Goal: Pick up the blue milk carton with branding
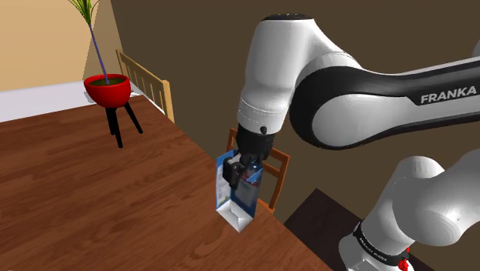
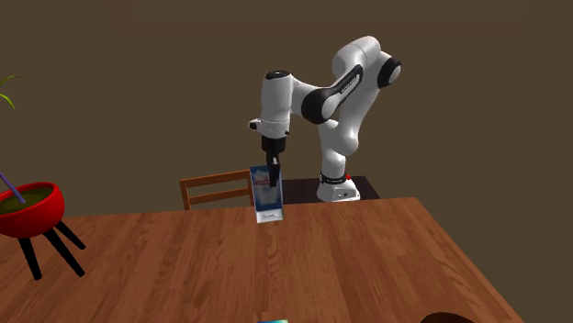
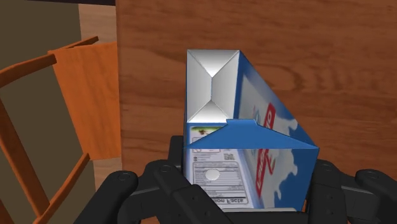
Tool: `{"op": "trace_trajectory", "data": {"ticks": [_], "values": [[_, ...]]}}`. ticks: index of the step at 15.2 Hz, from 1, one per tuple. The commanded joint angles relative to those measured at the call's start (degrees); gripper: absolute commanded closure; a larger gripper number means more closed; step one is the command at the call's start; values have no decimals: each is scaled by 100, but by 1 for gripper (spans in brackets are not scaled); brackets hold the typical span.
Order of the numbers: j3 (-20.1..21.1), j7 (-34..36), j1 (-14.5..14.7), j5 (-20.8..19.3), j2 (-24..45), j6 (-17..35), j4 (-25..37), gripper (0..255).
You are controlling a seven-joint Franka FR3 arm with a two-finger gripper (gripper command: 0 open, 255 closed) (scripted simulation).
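1. Plainly, we judged the grasp step done and the lift in hand: the pincer (image 1: 245,171) was clamped on the blue milk carton (image 1: 238,196), its black fingers pressed against the carton's two sides near the gabled top.
2. We saw the carton hanging tilted under the hand, its white folded base turned outward in the shoulder view. From that we took it to be off the desk (image 1: 92,200), or at most barely touching at its low corner; we could not tell which.
3. We placed the carton over the desk's far edge in the second exterior view, just in front of the wooden chair (image 2: 216,188) and well apart from the red planter (image 2: 28,206) at that view's left.
4. We noted in the wrist view that the carton (image 3: 242,108) sat between the fingers with its printed white-and-red face on one side, and the chair seat (image 3: 83,95) lay just beside the desk edge.
5. We reckoned the next move called for a straight rise with the grip held firm, since a tilted carton could pivot or slip between the pads.
6. We also thought the lift should stay clear of the chair back, which stood near the carton.
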Motion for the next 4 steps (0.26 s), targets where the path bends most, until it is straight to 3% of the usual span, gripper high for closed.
{"op": "trace_trajectory", "data": {"ticks": [1, 4], "values": [[-37, 3, 2, -10, -51, -176, 134, 255], [-57, 3, -1, -20, -67, -268, 210, 255]]}}
